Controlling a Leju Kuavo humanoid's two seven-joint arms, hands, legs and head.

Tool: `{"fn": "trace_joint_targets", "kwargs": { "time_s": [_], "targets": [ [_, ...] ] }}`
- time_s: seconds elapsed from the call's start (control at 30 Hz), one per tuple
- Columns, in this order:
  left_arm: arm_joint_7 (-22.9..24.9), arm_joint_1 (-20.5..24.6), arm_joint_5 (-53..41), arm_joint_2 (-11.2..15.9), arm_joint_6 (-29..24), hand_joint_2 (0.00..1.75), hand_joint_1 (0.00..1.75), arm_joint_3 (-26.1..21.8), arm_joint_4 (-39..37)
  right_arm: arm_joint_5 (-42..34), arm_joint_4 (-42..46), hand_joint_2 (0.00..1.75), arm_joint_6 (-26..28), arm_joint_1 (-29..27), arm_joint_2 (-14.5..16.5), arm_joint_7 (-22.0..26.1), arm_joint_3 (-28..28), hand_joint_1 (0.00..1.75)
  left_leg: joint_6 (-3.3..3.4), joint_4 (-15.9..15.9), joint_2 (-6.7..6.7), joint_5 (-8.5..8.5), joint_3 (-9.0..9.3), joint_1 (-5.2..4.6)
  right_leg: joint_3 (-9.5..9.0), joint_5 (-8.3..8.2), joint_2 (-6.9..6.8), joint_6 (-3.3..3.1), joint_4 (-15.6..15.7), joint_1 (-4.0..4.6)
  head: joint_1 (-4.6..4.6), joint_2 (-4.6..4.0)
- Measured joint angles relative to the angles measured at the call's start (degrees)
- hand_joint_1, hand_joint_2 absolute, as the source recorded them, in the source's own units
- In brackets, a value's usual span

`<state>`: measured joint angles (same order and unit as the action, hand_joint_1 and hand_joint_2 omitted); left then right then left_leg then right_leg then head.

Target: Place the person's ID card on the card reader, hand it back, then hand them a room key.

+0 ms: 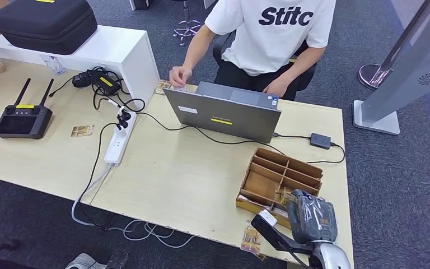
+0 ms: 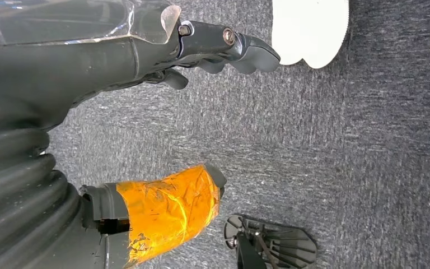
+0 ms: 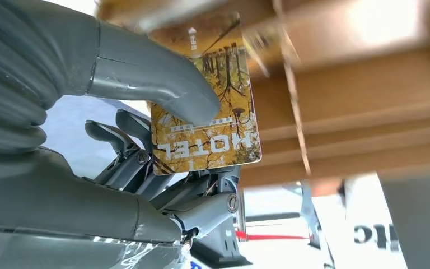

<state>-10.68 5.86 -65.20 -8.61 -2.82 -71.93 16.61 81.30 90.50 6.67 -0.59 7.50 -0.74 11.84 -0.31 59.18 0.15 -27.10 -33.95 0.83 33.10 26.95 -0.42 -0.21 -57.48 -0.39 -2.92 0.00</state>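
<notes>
Right robot hand pinches my yellow printed HOTEL key card over the wooden divided tray | likely final step: handover to the person left.

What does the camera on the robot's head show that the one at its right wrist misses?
Head view alone: the laptop, the power strip, the remote controller and the person's hand at the far edge of the table. Right wrist view alone: the key card printed HOTEL, pinched by the thumb. Both show the right hand at the wooden divided box, and the person's white shirt.
</notes>
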Motion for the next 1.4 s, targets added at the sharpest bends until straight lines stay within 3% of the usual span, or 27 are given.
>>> {"fn": "trace_joint_targets", "kwargs": {
  "time_s": [0.5,0.7,0.87,1.03,1.37,1.4],
  "targets": [
    [-0.05,-0.02,-0.27,-0.72,0.4,1.75,0.0,0.01,0.0,-7.37,6.67,1.75,6.97,1.27,2.67,7.2,-2.95,1.75,0.0,0.01,0.0,0.0,0.0,0.0,0.0,-0.01,0.0,0.0,0.0,0.0,0.01,0.0],
    [-0.01,0.01,-1.37,-0.76,0.5,1.75,0.0,0.11,0.0,-16.17,6.92,1.75,0.28,3.27,4.14,10.36,-3.76,1.75,0.0,0.0,0.03,0.01,-0.01,0.0,0.0,-0.01,0.01,-0.01,0.0,0.0,0.0,0.0],
    [0.13,0.04,-2.53,-0.5,0.66,1.75,0.0,0.5,0.0,-20.84,4.1,1.75,-4.23,8.33,5.3,9.86,-3.82,1.75,-0.05,0.0,0.03,0.07,-0.02,0.01,-0.01,-0.06,0.02,-0.03,-0.02,0.01,0.01,0.0],
    [0.4,0.47,-4.65,0.14,0.87,1.75,0.0,1.92,0.0,-31.43,-4.68,1.75,-11.63,19.32,7.23,7.05,-4.03,1.75,-0.14,0.0,0.14,0.17,0.01,0.02,0.04,-0.17,0.15,-0.1,-0.04,0.01,0.01,0.0],
    [1.37,0.92,-6.43,0.77,1.05,1.75,0.0,4.41,-0.02,-41.77,-16.67,1.75,-13.48,32.05,10.4,5.15,-6.1,1.75,-0.13,0.01,0.05,0.22,-0.04,0.05,0.08,-0.2,0.09,-0.14,-0.04,0.01,0.01,0.0],
    [1.44,0.95,-6.45,0.76,1.05,1.75,0.0,4.51,-0.02,-41.94,-17.15,1.75,-13.38,32.68,10.67,5.06,-6.23,1.36,-0.14,0.01,0.02,0.21,-0.06,0.05,0.08,-0.19,0.07,-0.13,-0.04,0.01,0.01,0.0]
  ]
}}
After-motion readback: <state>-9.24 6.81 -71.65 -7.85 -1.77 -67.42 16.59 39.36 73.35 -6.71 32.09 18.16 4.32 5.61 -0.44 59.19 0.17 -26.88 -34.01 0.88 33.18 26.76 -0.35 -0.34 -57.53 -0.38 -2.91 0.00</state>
